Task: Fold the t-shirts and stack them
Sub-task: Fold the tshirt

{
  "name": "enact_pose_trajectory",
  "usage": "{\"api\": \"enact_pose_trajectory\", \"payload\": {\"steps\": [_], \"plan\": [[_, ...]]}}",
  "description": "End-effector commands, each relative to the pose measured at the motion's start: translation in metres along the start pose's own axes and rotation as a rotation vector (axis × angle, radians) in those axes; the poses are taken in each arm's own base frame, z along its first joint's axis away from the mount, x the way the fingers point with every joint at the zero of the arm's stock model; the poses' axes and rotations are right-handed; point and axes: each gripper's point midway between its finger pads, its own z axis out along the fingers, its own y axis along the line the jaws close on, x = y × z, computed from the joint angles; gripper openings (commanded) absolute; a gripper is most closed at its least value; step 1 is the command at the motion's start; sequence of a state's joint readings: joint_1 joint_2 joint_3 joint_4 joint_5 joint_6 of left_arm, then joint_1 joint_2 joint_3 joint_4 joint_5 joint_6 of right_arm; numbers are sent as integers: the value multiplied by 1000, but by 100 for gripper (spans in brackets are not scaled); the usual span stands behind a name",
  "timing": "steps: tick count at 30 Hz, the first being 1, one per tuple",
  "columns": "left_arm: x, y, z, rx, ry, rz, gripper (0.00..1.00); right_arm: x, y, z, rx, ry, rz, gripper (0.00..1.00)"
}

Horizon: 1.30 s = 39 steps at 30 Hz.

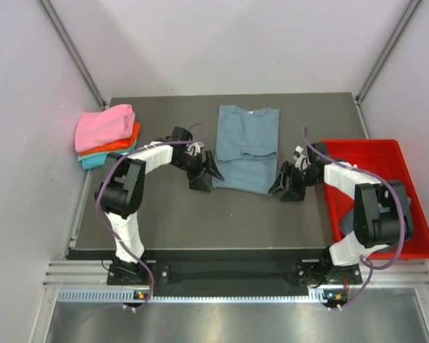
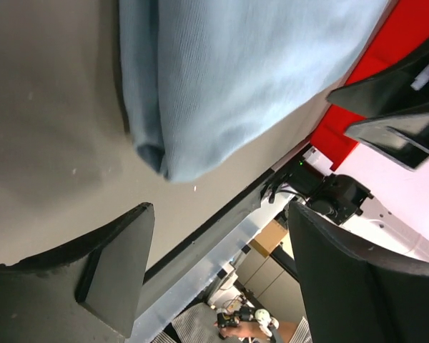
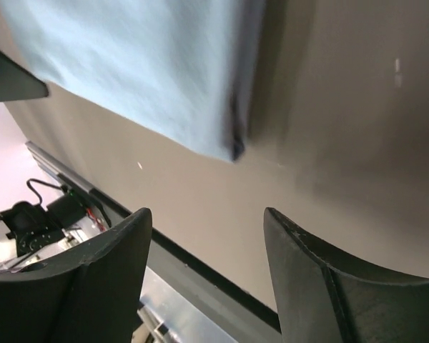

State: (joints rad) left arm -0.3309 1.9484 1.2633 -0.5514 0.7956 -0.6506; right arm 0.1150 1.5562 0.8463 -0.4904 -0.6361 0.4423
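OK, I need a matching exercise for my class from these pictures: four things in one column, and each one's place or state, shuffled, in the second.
Column one
1. blue-grey t-shirt
2. pink t-shirt
3. red tray
4. left gripper

Column two
A. at the right side of the table
B. topmost on the far-left pile
C. open, holding nothing
D. laid out in the middle

Pairs: 1-D, 2-B, 3-A, 4-C
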Motion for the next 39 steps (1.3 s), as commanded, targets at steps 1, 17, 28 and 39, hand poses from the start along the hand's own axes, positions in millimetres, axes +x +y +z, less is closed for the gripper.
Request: {"api": "enact_pose_trajectory", "payload": {"steps": [1,17,28,39], "plan": [[9,-1,-9,-7,-16,28,80,11,-3,0,-9,2,19,64],[-10,14,28,-32,41,-37,79,-18,1,24,-7,3,54,61],[-20,14,44,-45,49,-36,68,-20,9,34,-31,30,72,56],[-15,17,45,-38,68,-54,56,-8,14,43,-24,58,67,52]]}}
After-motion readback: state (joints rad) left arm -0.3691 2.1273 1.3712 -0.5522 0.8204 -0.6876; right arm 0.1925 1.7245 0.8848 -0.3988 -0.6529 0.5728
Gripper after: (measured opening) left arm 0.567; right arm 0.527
